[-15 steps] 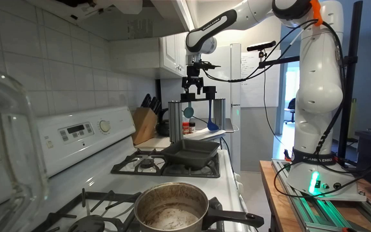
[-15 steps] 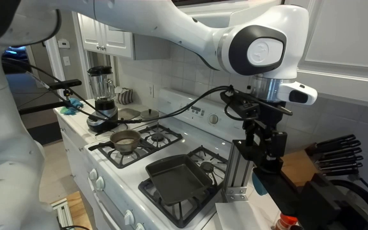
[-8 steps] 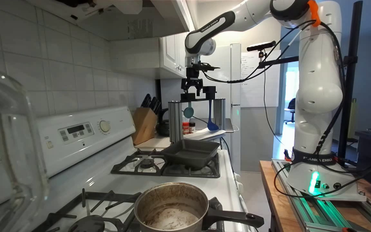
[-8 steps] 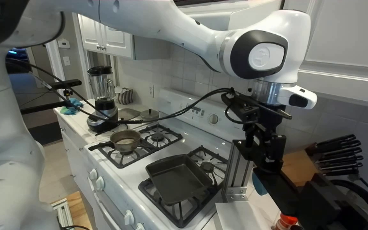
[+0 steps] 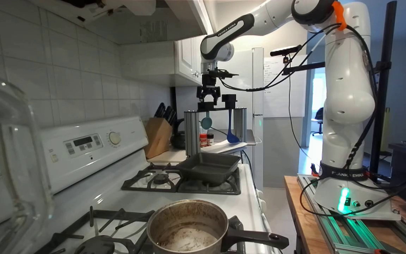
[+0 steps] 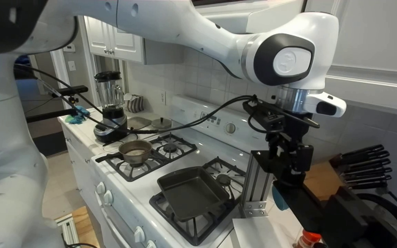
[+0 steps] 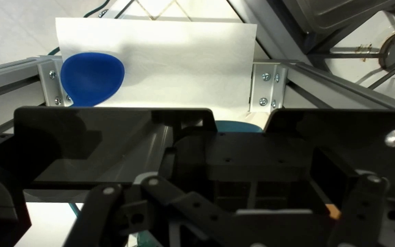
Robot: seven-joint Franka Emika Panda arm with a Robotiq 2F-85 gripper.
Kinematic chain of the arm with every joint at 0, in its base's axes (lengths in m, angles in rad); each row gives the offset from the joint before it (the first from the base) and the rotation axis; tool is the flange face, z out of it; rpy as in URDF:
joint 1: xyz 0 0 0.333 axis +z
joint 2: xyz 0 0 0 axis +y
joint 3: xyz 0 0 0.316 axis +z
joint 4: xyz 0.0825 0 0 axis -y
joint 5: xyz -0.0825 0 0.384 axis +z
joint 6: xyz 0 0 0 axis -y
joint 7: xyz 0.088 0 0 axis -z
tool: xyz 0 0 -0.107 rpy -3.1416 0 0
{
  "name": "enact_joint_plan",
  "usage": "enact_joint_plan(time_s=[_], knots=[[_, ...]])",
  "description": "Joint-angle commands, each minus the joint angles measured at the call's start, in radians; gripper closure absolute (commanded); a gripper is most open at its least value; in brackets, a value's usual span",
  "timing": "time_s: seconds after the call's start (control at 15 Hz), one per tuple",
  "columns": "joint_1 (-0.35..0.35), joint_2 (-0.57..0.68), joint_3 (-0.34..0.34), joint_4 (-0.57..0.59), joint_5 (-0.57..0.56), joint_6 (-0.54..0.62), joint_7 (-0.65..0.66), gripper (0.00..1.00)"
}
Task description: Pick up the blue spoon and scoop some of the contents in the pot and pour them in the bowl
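The blue spoon, light teal with a round scoop, hangs from a black block on a raised rack in both exterior views (image 5: 206, 123) (image 6: 280, 198). Only its scoop edge (image 7: 239, 127) peeks out in the wrist view. My gripper (image 5: 208, 101) points down over that block, jaws wide open, one finger on either side of it and not gripping it. From the wrist the block fills much of the gap between the gripper's (image 7: 249, 164) fingers. The steel pot (image 5: 189, 225) stands on a stove burner, its inside stained and its bottom pale. The bowl is out of view.
A dark blue ladle (image 5: 232, 137) hangs beside the spoon from its own block (image 5: 229, 101). Metal posts (image 5: 191, 134) hold the rack. Close by are a square black pan (image 6: 193, 193), a knife block (image 5: 158, 137) and a red-capped jar (image 6: 308, 237). A blender (image 6: 110, 110) stands far off.
My gripper has come down a little and shifted slightly sideways, so its fingers now sit lower about the spoon's block. Spoon, ladle, pot and pan have not moved.
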Motion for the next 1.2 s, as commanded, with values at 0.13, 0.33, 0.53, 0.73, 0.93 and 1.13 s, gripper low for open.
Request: enact_joint_plan(time_s=[0.13,0.33,0.53,0.73,0.93,1.13], knots=[[-0.016,0.048,0.002,0.054,0.042,-0.002,-0.026,0.00],[-0.019,0.057,0.002,0.061,0.046,-0.001,-0.027,0.05],[-0.021,0.063,0.003,0.066,0.051,0.000,-0.028,0.18],[-0.022,0.066,0.003,0.067,0.053,0.002,-0.033,0.21],[-0.023,0.064,0.004,0.068,0.057,0.005,-0.040,0.28],[-0.023,0.062,0.005,0.068,0.058,0.007,-0.048,0.36]])
